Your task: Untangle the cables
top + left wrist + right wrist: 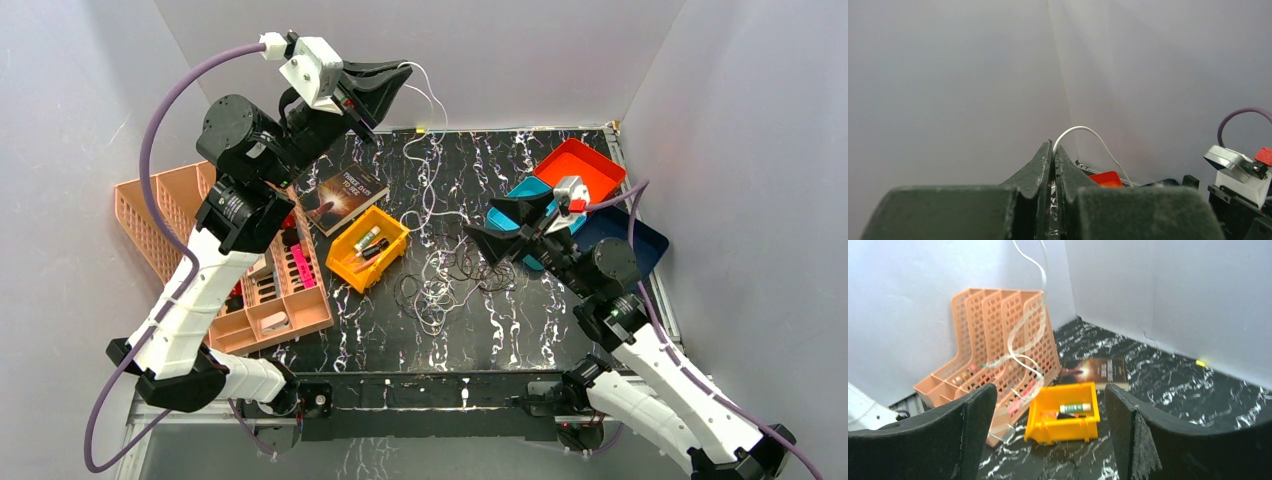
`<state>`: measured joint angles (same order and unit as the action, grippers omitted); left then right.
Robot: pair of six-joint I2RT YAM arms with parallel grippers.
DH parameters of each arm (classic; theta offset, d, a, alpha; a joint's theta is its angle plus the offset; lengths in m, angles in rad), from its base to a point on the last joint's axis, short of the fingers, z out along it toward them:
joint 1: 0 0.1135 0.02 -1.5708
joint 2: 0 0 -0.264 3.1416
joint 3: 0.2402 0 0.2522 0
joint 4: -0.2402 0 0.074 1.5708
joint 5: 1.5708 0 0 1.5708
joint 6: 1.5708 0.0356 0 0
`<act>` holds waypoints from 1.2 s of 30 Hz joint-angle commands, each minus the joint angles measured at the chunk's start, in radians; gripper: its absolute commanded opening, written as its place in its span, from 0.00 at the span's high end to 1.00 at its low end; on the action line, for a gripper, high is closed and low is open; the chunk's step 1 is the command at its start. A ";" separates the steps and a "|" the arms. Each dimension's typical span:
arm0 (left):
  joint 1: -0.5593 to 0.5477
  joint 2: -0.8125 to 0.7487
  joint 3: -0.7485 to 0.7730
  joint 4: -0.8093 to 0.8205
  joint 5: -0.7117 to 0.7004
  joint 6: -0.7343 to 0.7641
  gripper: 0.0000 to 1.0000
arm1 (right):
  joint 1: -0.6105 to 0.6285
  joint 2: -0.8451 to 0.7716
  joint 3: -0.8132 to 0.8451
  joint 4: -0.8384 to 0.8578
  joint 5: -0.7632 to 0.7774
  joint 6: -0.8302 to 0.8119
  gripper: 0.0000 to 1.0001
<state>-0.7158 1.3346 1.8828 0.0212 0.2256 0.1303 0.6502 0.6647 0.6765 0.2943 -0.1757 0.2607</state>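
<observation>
At the far left a peach rack [165, 210] lies on the table [545, 320], close to the left wall. Above it the left gripper [407, 70] is lifted high, near the back wall, and its jaws are pressed together on a white cable [436, 105]. In the left wrist view this cable [1082, 128] comes out from between the closed fingertips, makes a small arch and falls away to the right. In the top view it hangs from the gripper down to the table, where it joins a loose heap of cables [455, 272]: thin dark loops mixed with pale ones, in the middle of the table, just right of a yellow bin [372, 250]. A book [345, 195] lies behind this bin, between it and the rack. The right gripper [480, 222] is just beside the heap, on its right side, well above the table; its jaws stand wide apart and hold nothing. The right wrist view looks between the two spread fingers [965, 415] at the bin, the rack and the book, and a pale strand [1029, 262] hangs there in front of the rack. Behind the right arm, at the far right, a red tray [585, 165] and blue trays [630, 245] lie together.
</observation>
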 commanded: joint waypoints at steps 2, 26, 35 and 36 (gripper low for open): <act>-0.003 -0.049 -0.014 0.038 0.042 -0.023 1.00 | 0.004 0.063 0.081 0.221 -0.036 0.057 0.12; -0.002 -0.040 -0.024 0.049 0.094 -0.064 1.00 | 0.004 0.378 0.231 0.438 -0.178 0.105 0.12; -0.003 -0.051 -0.047 0.069 0.109 -0.089 1.00 | 0.004 0.484 0.259 0.527 -0.189 0.140 0.17; -0.003 -0.050 -0.048 0.071 0.110 -0.090 1.00 | 0.003 0.492 0.259 0.536 -0.188 0.141 0.17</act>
<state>-0.7158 1.3247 1.8351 0.0376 0.3153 0.0589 0.6502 1.1412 0.8814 0.7132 -0.3515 0.3840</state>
